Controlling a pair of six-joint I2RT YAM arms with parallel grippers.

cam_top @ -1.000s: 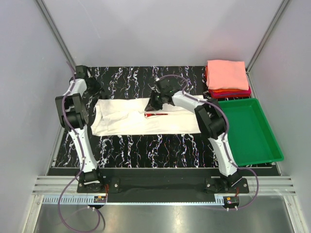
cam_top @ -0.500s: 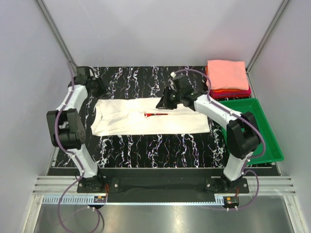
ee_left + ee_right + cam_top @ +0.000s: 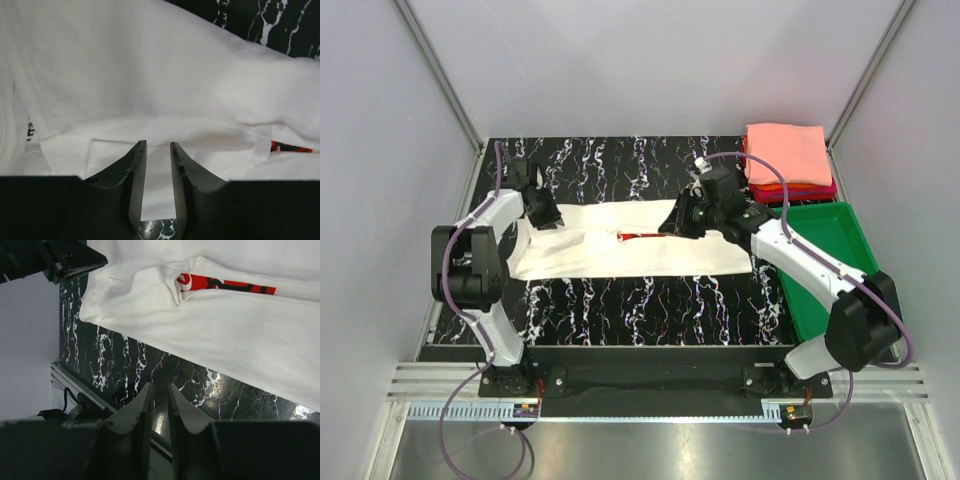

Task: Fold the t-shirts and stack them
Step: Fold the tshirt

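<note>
The cream-white t-shirt (image 3: 620,250) lies folded lengthwise into a long strip on the black marble table, with a sliver of its red print (image 3: 642,236) showing at the fold. My left gripper (image 3: 546,214) hovers over the shirt's left end. Its jaws stand a narrow gap apart and hold nothing, with flat cloth (image 3: 150,75) below my left gripper (image 3: 157,144). My right gripper (image 3: 677,222) is above the shirt's middle. In the right wrist view my right gripper (image 3: 160,385) is narrowly parted and empty, raised above the shirt (image 3: 240,325) and the red print (image 3: 225,285).
A stack of folded shirts (image 3: 788,160), salmon-pink on top with orange, red and dark ones beneath, sits at the far right corner. A green plastic tray (image 3: 865,300) lies at the right, next to the shirt's right end. Grey walls enclose the table.
The right gripper has left the shirt. The right arm swung right and rose. The left gripper moved from the far left corner to the shirt's left end. The shirt stays folded.
</note>
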